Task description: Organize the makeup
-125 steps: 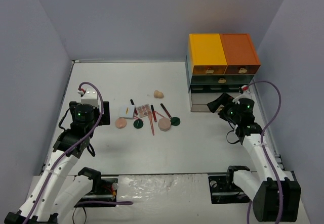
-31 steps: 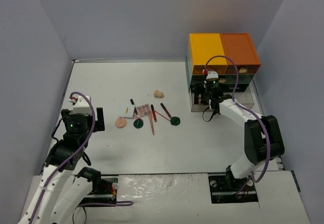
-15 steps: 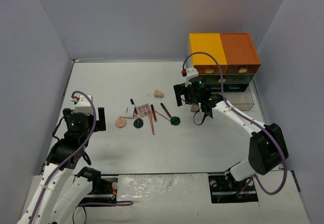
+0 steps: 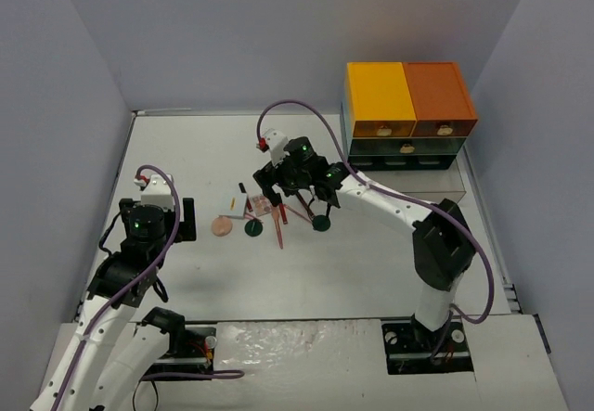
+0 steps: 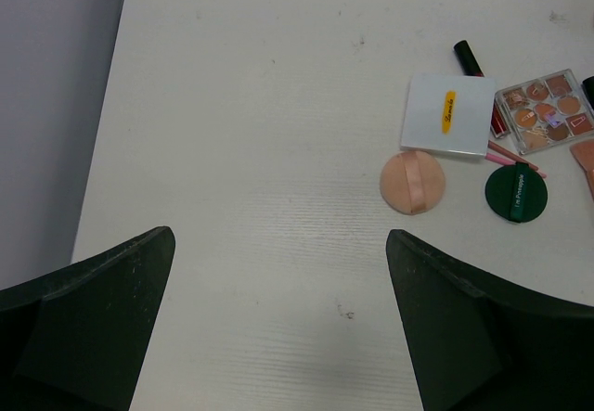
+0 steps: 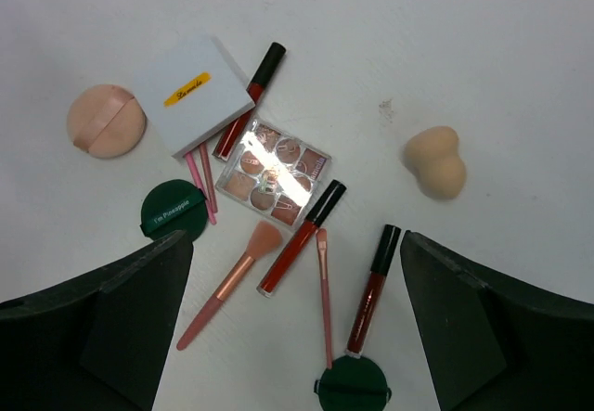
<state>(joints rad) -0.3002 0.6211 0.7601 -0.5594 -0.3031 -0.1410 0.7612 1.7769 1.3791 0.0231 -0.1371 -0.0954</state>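
Note:
The makeup lies in a loose cluster left of the table's middle. The right wrist view shows a white-lidded palette (image 6: 192, 94), an open eyeshadow palette (image 6: 272, 173), a peach puff (image 6: 106, 121), two dark green discs (image 6: 174, 211) (image 6: 353, 388), a beige sponge (image 6: 434, 161), red lip glosses (image 6: 302, 237) (image 6: 370, 289) and a pink brush (image 6: 232, 282). My right gripper (image 6: 293, 272) (image 4: 276, 191) hovers open above them, holding nothing. My left gripper (image 5: 278, 244) (image 4: 186, 218) stands open and empty over bare table, left of the peach puff (image 5: 412, 181) and white palette (image 5: 447, 114).
The drawer unit (image 4: 408, 114) with yellow and orange tops stands at the back right; its lowest clear drawer (image 4: 408, 181) looks pulled out. Grey walls close in on both sides. The right arm stretches across the middle of the table.
The right arm has swung left from the drawer unit to above the makeup cluster, and its jaws have widened a little. The left arm has barely moved.

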